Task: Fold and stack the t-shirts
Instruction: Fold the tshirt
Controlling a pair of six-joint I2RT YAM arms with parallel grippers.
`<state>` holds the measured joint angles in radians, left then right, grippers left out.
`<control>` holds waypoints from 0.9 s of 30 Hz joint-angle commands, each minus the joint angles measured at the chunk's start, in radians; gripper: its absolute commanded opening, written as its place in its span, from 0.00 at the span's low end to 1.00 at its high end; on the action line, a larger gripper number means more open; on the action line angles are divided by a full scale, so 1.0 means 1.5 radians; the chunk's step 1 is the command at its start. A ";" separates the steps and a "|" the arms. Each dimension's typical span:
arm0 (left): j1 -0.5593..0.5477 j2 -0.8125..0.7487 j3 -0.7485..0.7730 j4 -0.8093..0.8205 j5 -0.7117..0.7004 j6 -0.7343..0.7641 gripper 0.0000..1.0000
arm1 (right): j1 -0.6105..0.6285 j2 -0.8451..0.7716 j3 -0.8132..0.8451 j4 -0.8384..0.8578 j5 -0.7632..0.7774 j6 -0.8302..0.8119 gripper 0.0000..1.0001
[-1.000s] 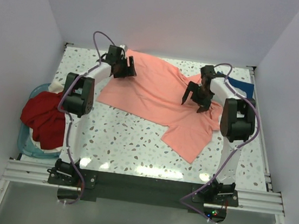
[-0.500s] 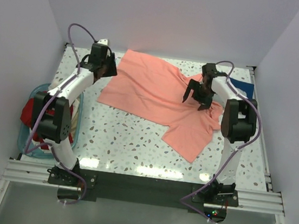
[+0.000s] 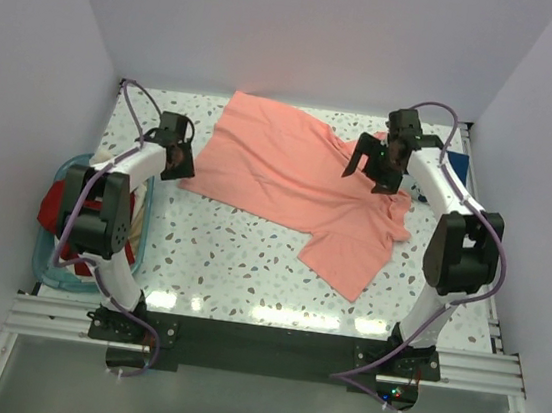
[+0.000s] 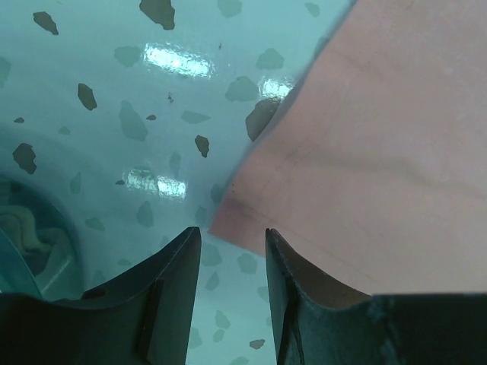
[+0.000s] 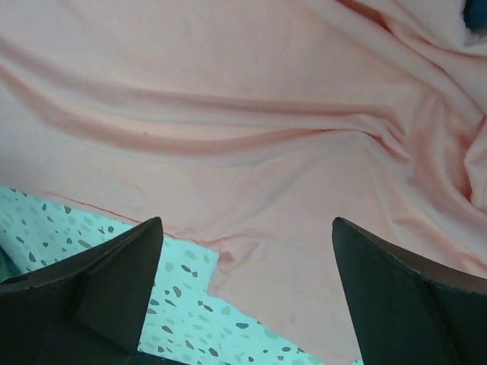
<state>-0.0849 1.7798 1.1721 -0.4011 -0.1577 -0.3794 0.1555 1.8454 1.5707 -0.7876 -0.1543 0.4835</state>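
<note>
Looking down from the top camera, I see the pink shirt [image 3: 280, 172] lying spread out on the speckled table [image 3: 219, 260], towards the far side. My left gripper [image 3: 177, 149] is just beside the shirt's left corner. On its wrist camera the fingers [image 4: 171, 289] stand a narrow gap apart with nothing between them, and the corner lies just past their tips. My right gripper [image 3: 371, 168] hovers over the shirt's right part, spread wide and empty. A dark red shirt [image 3: 54, 210] lies bunched in the teal basket [image 3: 51, 275] at the left edge.
</note>
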 commanded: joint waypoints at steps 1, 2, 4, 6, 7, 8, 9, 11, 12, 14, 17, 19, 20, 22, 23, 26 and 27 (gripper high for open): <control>0.010 0.023 -0.001 0.028 -0.018 -0.003 0.44 | -0.004 -0.041 -0.033 0.007 -0.017 0.011 0.95; 0.011 0.028 0.004 0.026 -0.023 -0.003 0.42 | -0.004 -0.046 -0.038 0.007 -0.015 0.012 0.95; 0.012 0.039 0.005 0.024 -0.028 -0.002 0.39 | -0.003 -0.062 -0.055 0.007 -0.012 0.016 0.95; 0.015 0.041 0.000 0.030 -0.026 -0.004 0.38 | -0.003 -0.080 -0.072 0.009 -0.008 0.020 0.95; 0.016 0.045 -0.001 0.030 -0.026 -0.005 0.38 | -0.003 -0.085 -0.078 0.010 -0.007 0.021 0.95; 0.017 0.047 -0.003 0.031 -0.023 -0.005 0.38 | -0.003 -0.089 -0.081 0.010 -0.006 0.021 0.95; 0.017 0.049 -0.004 0.034 -0.021 -0.007 0.38 | -0.003 -0.091 -0.086 0.007 -0.002 0.021 0.95; 0.017 0.053 -0.007 0.036 -0.018 -0.007 0.39 | -0.003 -0.100 -0.091 0.000 0.002 0.020 0.95; 0.017 0.055 -0.008 0.038 -0.018 -0.007 0.39 | -0.004 -0.103 -0.093 -0.001 0.003 0.020 0.95; 0.019 0.062 -0.009 0.040 -0.015 -0.007 0.40 | -0.003 -0.110 -0.096 -0.005 0.007 0.018 0.95; 0.018 0.066 -0.018 0.042 -0.001 -0.006 0.34 | -0.003 -0.123 -0.101 -0.013 0.014 0.013 0.95; 0.019 0.060 -0.027 0.049 0.006 -0.008 0.26 | -0.004 -0.132 -0.116 -0.024 0.021 0.007 0.95; 0.019 0.059 -0.036 0.051 0.012 -0.008 0.24 | -0.003 -0.143 -0.126 -0.028 0.026 0.002 0.95; 0.019 0.054 -0.042 0.052 0.018 -0.006 0.17 | 0.000 -0.157 -0.161 -0.035 0.029 -0.001 0.95; 0.020 0.052 -0.045 0.052 0.025 -0.005 0.15 | 0.002 -0.165 -0.176 -0.039 0.032 -0.003 0.95; 0.022 0.043 -0.050 0.052 0.045 -0.005 0.06 | 0.025 -0.203 -0.260 -0.050 0.038 0.004 0.94; 0.023 0.041 -0.050 0.051 0.049 -0.005 0.02 | 0.035 -0.220 -0.278 -0.055 0.046 0.009 0.94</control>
<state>-0.0635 1.8503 1.1278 -0.3077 -0.1291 -0.3832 0.1703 1.5879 1.2301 -0.8162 -0.1158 0.4919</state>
